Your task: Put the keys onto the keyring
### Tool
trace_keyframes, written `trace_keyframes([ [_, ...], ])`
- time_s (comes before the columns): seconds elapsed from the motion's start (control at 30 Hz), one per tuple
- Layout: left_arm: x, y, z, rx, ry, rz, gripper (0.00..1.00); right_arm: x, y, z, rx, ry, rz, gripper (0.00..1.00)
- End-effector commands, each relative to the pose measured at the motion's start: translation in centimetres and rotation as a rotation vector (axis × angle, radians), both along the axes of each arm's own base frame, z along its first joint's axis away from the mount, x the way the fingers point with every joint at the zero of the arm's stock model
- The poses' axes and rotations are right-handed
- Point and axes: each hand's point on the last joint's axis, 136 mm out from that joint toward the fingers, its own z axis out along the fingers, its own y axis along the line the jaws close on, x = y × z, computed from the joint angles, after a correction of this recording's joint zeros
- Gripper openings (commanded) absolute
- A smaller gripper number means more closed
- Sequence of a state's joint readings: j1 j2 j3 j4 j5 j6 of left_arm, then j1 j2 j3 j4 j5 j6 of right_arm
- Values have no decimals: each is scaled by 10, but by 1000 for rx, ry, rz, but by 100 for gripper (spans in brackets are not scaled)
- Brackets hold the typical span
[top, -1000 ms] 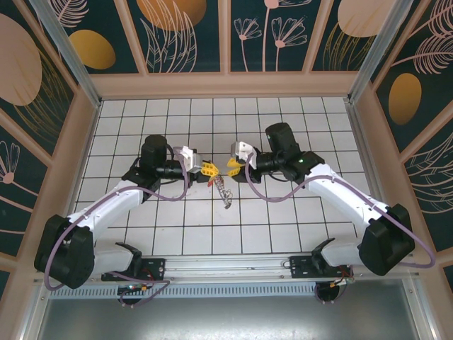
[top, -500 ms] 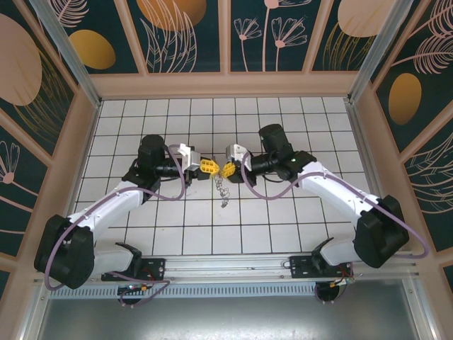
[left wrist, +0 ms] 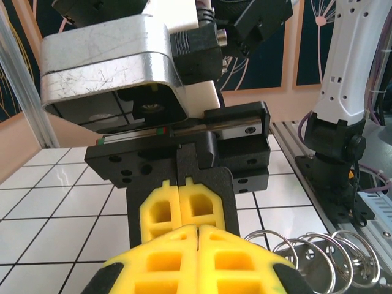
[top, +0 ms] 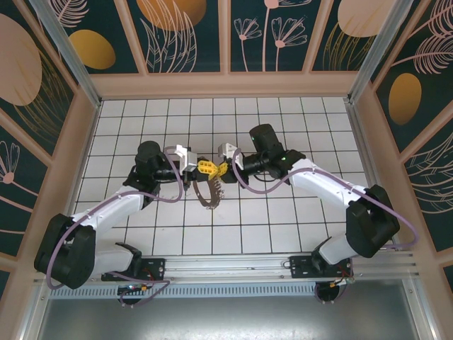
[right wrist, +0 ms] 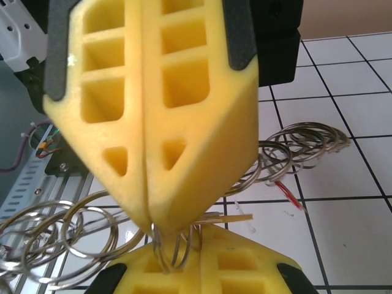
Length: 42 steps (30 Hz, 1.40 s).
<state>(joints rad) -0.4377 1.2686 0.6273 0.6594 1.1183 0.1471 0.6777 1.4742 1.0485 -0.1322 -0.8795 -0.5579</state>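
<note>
Right gripper is now clamping shut tip-to-tip with closed left gripper, both pinching thin silvery wire keyring, probably steadying it for threading.

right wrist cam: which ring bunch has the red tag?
The right-side bunch: the red tag sits just beneath it. The left-side bunch has none.
</note>
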Motion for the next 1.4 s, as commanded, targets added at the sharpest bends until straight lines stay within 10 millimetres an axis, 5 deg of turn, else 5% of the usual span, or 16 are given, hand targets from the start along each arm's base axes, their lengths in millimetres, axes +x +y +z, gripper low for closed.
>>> trace_keyframes([
  [0.0, -12, -1, 20, -59, -74, -42, 0, 4, 14, 28, 78, -82, 1, 0],
  [0.2, -12, 0, 19, -52, -86, -28, 0, 2, -10, 33, 66, -184, -36, 23],
  [0.4, -11, 0, 18, -47, -85, -29, 0, -6, -33, 45, 85, -231, -45, 27],
  [0.67, -8, -2, 22, -53, -91, -32, 0, -8, -28, 42, 93, -204, -21, 37],
  [1.1, -8, -2, 21, -54, -79, -34, 0, -7, -9, 40, 119, -172, 24, 31],
  [1.37, -8, -2, 21, -54, -80, -33, 0, -6, -4, 40, 127, -165, 36, 13],
])
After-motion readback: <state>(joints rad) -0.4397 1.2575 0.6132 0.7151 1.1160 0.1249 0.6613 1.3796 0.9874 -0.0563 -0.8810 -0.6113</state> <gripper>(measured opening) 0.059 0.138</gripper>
